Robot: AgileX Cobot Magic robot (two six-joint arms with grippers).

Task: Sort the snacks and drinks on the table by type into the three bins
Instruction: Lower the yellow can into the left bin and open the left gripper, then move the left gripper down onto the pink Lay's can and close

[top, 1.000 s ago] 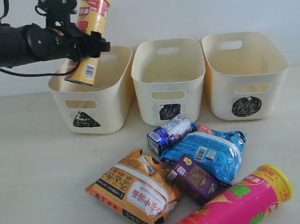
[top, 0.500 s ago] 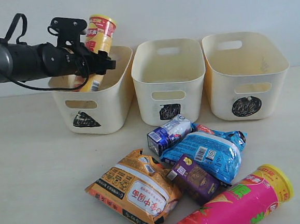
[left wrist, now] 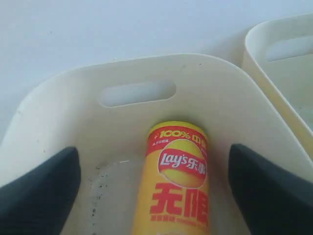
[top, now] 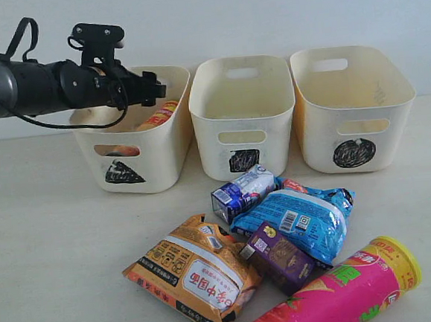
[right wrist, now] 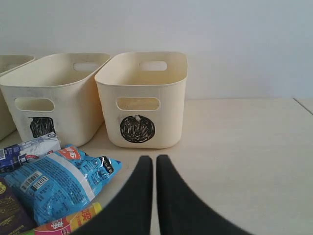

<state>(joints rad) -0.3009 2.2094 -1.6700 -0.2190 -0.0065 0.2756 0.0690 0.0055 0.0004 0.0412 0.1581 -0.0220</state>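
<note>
The left gripper (top: 150,90) hangs over the triangle bin (top: 149,153), its jaws spread wide and holding nothing. Below them the yellow chip tube (left wrist: 178,191) lies slanted inside that bin, clear of both jaws, one end towards the wall with the handle cut-out. The square bin (top: 242,121) and the circle bin (top: 395,124) stand beside it in a row. In front of the bins on the table (top: 50,241) lie the orange bag (top: 194,271), the blue bag (top: 295,222), the blue-and-white carton (top: 242,192), the dark purple carton (top: 279,254) against the blue bag, and the pink chip tube (top: 338,289) on its side. The right gripper (right wrist: 155,164) is over the table in front of the circle bin, its jaws pressed together and empty.
</note>
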